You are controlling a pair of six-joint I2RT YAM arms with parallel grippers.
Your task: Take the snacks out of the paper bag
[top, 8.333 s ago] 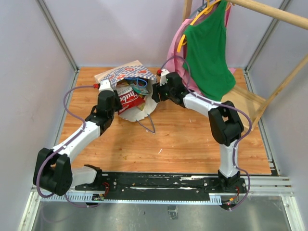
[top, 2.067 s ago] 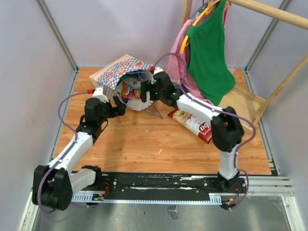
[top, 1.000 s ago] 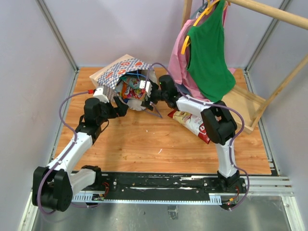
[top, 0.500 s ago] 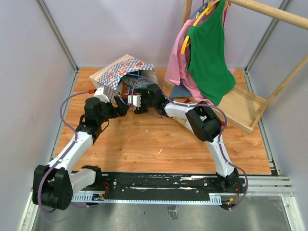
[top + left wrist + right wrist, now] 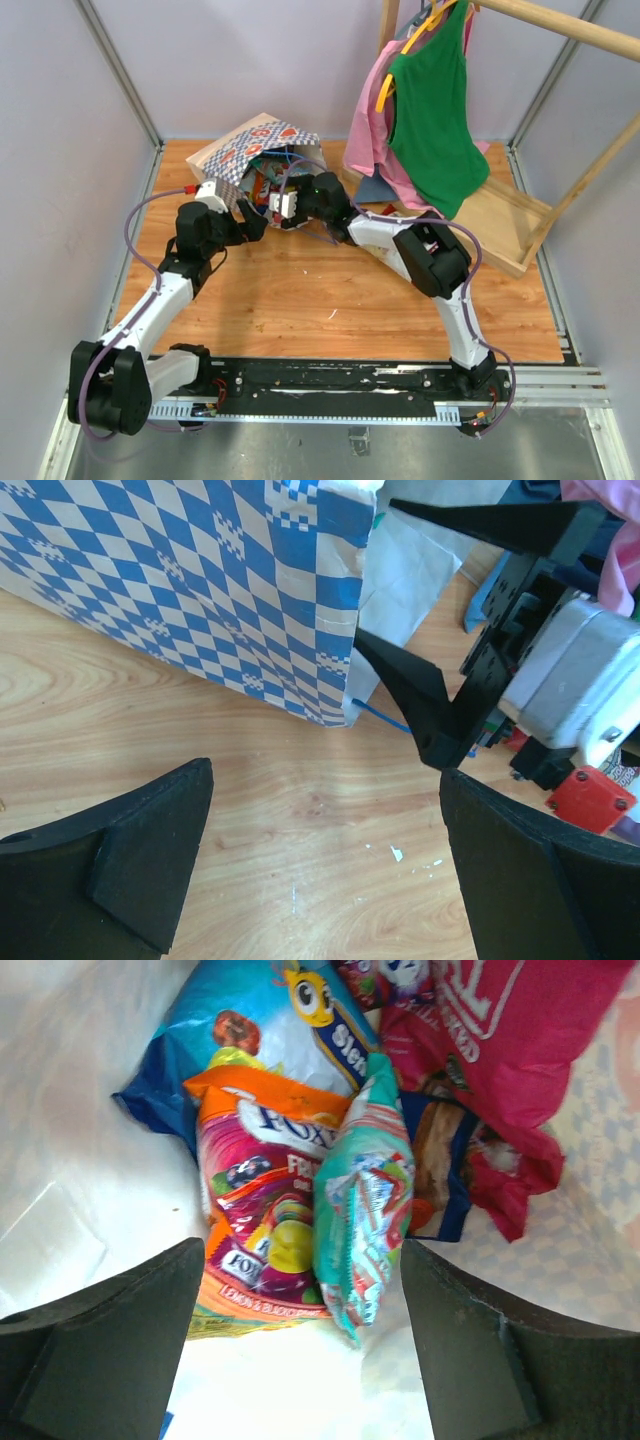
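Where paper bag (image 5: 252,147) lies sideways, mouth facing near-right, right claw (image 5: 300,1248) spread

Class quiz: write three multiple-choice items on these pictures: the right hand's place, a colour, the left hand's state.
1. Where is the right hand? A at the bag's mouth B behind the bag C at its own base
2. The bag's check print is: A red B blue and white C green
3. The left hand is: A shut on something B open, empty C out of view
Answers: A, its camera sees packets inside; B, the left wrist view shows it; B, its fingers stand wide apart.
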